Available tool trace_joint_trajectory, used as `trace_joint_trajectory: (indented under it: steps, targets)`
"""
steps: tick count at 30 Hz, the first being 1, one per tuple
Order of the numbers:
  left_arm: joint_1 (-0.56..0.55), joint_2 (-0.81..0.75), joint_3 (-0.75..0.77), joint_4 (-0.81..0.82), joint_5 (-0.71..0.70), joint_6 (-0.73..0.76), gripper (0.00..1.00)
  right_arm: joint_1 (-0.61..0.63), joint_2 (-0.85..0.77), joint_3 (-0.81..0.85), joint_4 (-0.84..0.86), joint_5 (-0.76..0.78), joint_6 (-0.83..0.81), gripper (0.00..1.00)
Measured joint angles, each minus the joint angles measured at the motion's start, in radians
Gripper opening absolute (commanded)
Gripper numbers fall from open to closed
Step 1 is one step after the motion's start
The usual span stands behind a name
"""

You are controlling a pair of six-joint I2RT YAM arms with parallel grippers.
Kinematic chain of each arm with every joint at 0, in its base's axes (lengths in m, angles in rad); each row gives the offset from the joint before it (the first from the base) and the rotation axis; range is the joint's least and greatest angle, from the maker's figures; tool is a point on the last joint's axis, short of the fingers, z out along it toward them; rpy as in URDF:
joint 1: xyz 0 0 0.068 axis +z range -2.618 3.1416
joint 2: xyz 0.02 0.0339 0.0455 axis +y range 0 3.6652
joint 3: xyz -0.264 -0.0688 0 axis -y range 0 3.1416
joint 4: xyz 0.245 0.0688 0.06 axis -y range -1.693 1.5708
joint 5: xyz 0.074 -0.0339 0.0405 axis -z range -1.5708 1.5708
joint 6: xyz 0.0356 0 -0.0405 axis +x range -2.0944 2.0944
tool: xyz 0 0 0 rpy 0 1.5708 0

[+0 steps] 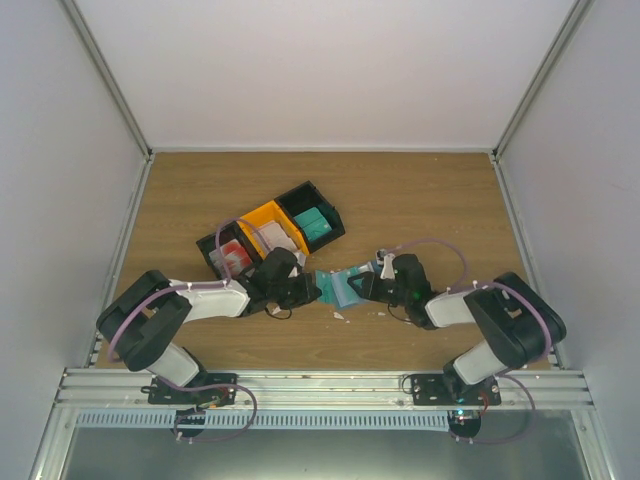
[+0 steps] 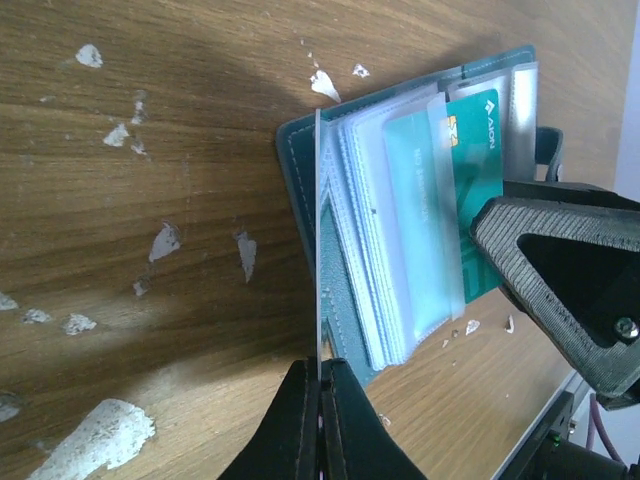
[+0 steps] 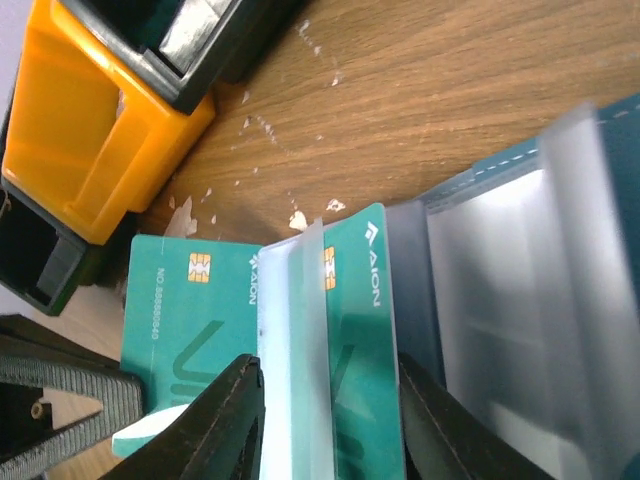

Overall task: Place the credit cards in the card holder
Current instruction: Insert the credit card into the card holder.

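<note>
left arm (image 1: 205,298): elbow hunched over its near-left base, white forearm running right to mid-table. left gripper (image 2: 320,385) sits low over the wood, black fingers pressed flat together, pinching a teal credit card (the card is edge-on in the wrist view, just a thin bright line).

right arm (image 1: 470,305): mirror pose, elbow out at near right, forearm running left, wrist facing the left one across the holder. right gripper (image 3: 328,380) is spread, one finger either side of a credit card (image 3: 360,330) and a strip of sleeve. can't tell whether the pads touch the card's edges.

holder lies open on the table (image 1: 430,200), mid-table between the two grippers, just near of the bins. blue-teal cover, pale stitching along the rim, a fan of floppy frosted plastic pockets.

card between the right fingers: rigid teal rectangle, rounded corner, gold chip, white "AION" print, one long side overlapped by the sleeve strip, the rest bare. second teal card (image 3: 180,330) just beside it, same chip, its edge under that strip.

bins: three moulded plastic ones in a diagonal row.
- left black bin (image 1: 210,250), holding red-and-white cards (image 1: 236,255)
- yellow bin (image 3: 90,130), in the middle
- right black bin (image 1: 302,190), holding a brighter teal stack (image 1: 316,222)

table is matt wood-grain, flecked with small irregular white scraps (image 2: 165,240).
</note>
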Motion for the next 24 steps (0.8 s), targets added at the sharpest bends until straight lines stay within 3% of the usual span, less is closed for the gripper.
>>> trace_joint_trajectory:
  steps: [4, 7, 17, 24]
  targets:
    - [-0.008, 0.003, 0.000, 0.012, 0.012, 0.002, 0.00, 0.027, -0.058, 0.006, -0.089, 0.054, -0.019, 0.55]
    - [-0.013, 0.011, 0.000, 0.022, 0.017, 0.003, 0.00, 0.051, -0.082, 0.017, -0.134, 0.098, -0.027, 0.61]
    - [-0.013, 0.026, 0.000, 0.037, 0.027, 0.017, 0.00, 0.175, -0.074, 0.121, -0.294, 0.301, -0.071, 0.65]
    - [-0.014, 0.026, 0.000, 0.036, 0.026, 0.029, 0.00, 0.200, -0.087, 0.186, -0.443, 0.383, -0.130, 0.76]
